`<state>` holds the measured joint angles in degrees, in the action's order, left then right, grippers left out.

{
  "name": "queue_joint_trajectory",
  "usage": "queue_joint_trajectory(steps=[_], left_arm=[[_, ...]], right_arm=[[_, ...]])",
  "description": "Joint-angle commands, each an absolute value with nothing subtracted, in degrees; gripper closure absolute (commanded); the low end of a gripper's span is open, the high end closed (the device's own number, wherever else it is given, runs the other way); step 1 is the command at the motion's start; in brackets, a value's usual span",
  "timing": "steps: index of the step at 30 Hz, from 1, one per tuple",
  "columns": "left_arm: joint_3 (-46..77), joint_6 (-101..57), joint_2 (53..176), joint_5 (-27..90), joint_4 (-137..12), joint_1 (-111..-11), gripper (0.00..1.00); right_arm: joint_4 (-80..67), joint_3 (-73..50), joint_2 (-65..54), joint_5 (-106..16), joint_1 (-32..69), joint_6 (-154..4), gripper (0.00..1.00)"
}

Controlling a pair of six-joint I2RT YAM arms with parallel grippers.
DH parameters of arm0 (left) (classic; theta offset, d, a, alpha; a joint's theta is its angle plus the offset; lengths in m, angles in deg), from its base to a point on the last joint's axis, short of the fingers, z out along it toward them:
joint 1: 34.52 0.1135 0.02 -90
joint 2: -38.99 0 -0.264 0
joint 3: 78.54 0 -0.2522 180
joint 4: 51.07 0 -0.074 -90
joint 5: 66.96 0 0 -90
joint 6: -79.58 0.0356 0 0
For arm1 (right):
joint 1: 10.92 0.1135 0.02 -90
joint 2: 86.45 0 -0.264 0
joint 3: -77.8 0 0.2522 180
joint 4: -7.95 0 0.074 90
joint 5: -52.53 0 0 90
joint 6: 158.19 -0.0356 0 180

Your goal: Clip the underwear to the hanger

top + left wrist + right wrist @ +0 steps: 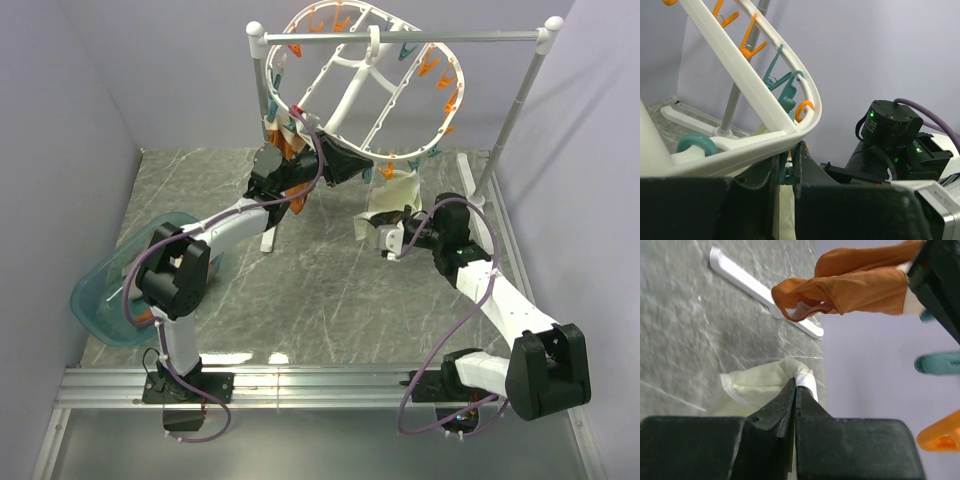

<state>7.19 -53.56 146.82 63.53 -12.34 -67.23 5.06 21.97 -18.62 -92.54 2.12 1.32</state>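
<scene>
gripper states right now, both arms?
Left gripper: closed on a teal clip at the hanger rim.
Right gripper: closed, pinching the underwear.

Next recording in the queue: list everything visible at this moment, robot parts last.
rail stand: one, white, back of table
hanger: one, white, hung tilted from the rail
clips: many, orange and teal, round hanger rim
underwear: one, cream, below hanger's lower rim
garment: one, orange-brown, hanging at hanger's left
basin: one, translucent blue, table's left edge
table: one, grey marble, underneath
left tool: one, black, closed on teal clip
right tool: one, black, shut on underwear
</scene>
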Motion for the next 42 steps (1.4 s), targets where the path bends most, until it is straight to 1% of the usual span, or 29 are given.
queue_joint_trajectory(steps=[1, 6, 9, 14, 17, 21, 26, 37, 42], left_arm=[[5.4, -53.1, 148.6, 70.0, -13.2, -67.7, 1.00], [5.1, -52.7, 149.5, 71.4, -12.3, -67.7, 1.00], [4.9, -51.4, 149.7, 71.4, -12.4, -67.7, 1.00], [4.7, -49.9, 150.4, 71.6, -12.1, -67.7, 1.00], [4.3, -49.7, 151.3, 71.9, -11.4, -67.7, 1.00], [4.1, -49.8, 151.8, 73.1, -10.4, -67.7, 1.00], [4.5, -49.4, 151.9, 73.4, -10.1, -67.7, 1.00], [4.8, -47.0, 151.5, 74.6, -10.2, -68.0, 1.00], [5.6, -46.1, 151.0, 74.9, -9.7, -68.0, 1.00]], right_arm=[[-0.9, 19.9, -19.7, -92.1, 2.9, 19.9, 1.00], [-4.2, 19.9, -19.2, -91.1, 2.9, 33.2, 1.00], [-4.3, 19.6, -18.3, -91.0, 3.2, 38.2, 1.00], [-1.4, 19.1, -16.1, -91.0, 3.6, 42.8, 1.00], [4.8, 20.3, -14.9, -91.9, 3.8, 44.2, 1.00], [7.6, 19.8, -13.2, -92.2, 3.8, 46.5, 1.00], [2.9, 14.8, -10.9, -93.1, 4.1, 45.2, 1.00], [5.6, 11.0, -9.1, -93.9, 5.5, 38.0, 1.00], [6.1, 8.9, -8.8, -94.3, 6.0, 31.8, 1.00]])
